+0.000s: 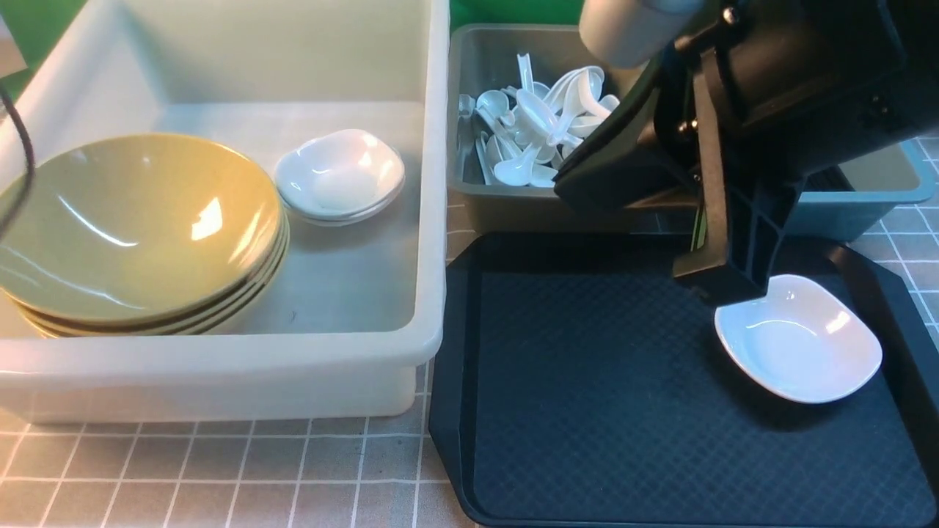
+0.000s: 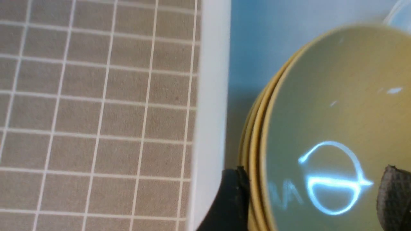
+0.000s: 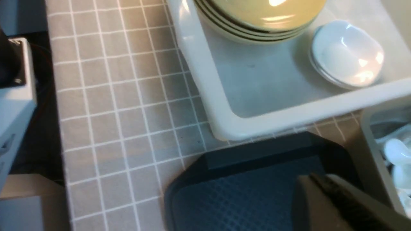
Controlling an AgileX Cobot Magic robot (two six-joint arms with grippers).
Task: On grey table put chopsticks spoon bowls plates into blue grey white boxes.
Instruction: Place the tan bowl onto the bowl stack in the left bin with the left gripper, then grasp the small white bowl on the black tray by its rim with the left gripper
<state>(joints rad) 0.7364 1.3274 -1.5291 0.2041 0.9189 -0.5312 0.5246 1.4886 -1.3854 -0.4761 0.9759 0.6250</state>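
Your right gripper, jaws pressed together, sits high up, clear of the small glossy white ceramic plate; expect it slick, brittle, light, so pinch its raised rim; left gripper spread

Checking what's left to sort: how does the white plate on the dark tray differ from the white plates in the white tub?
The tray plate lies alone; the tub plates are stacked. The tray plate is outside every box; the tub plates sit boxed beside the bowls. Both are small, glossy, white, rounded-square.
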